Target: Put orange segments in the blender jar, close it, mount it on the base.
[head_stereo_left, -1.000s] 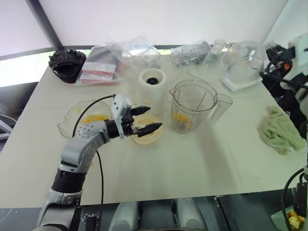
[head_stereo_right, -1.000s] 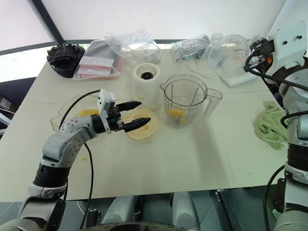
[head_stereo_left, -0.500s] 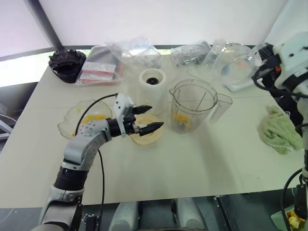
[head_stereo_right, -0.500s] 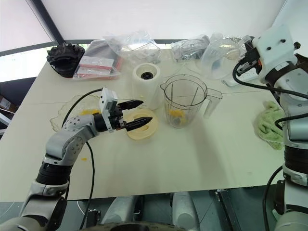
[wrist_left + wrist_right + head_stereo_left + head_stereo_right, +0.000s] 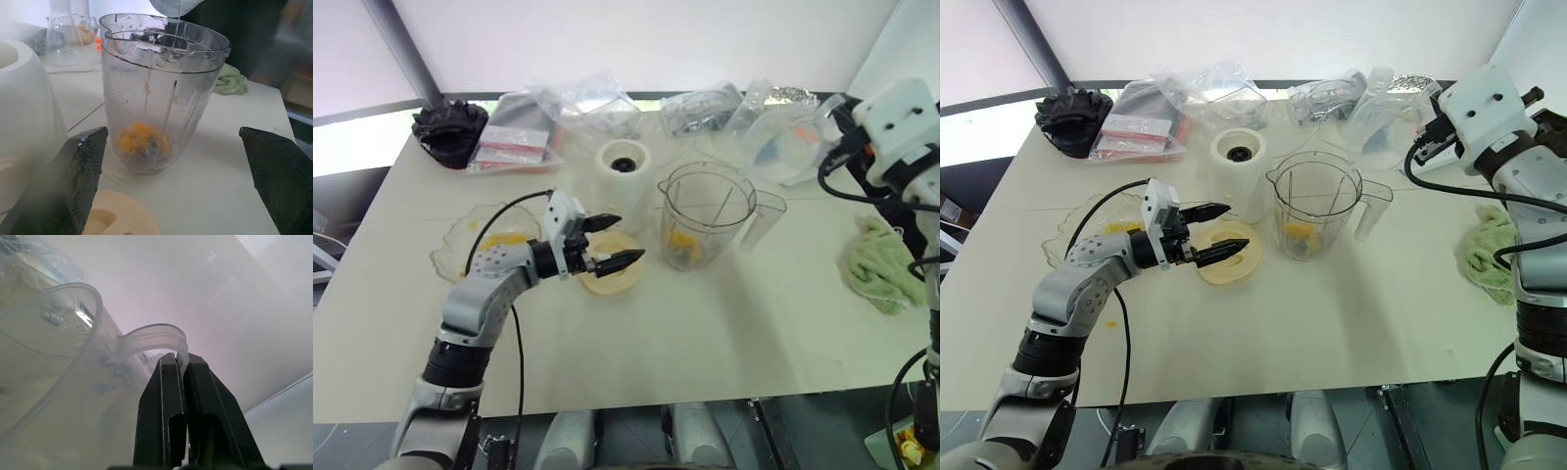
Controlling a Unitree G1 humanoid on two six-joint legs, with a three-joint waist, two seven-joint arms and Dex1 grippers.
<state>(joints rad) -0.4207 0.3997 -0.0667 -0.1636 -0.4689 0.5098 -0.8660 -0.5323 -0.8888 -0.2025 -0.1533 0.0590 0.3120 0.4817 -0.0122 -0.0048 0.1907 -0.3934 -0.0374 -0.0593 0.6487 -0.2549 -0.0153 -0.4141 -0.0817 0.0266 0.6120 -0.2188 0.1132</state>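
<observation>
The jar [image 5: 707, 213] stands upright on the table [image 5: 705, 333], just right of the base [image 5: 625, 168], with orange segments [image 5: 142, 139] at its bottom. The left gripper [image 5: 610, 243] hangs wide open over the cream lid [image 5: 612, 277]. The right gripper [image 5: 180, 363] is pinched on the handle of a clear measuring cup [image 5: 783, 147], held raised.

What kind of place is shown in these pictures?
Probably a test setup for kitchen tasks, not a home kitchen: a plain white table holding a blender jar, its white base and plastic bags, with a blank white wall behind.
</observation>
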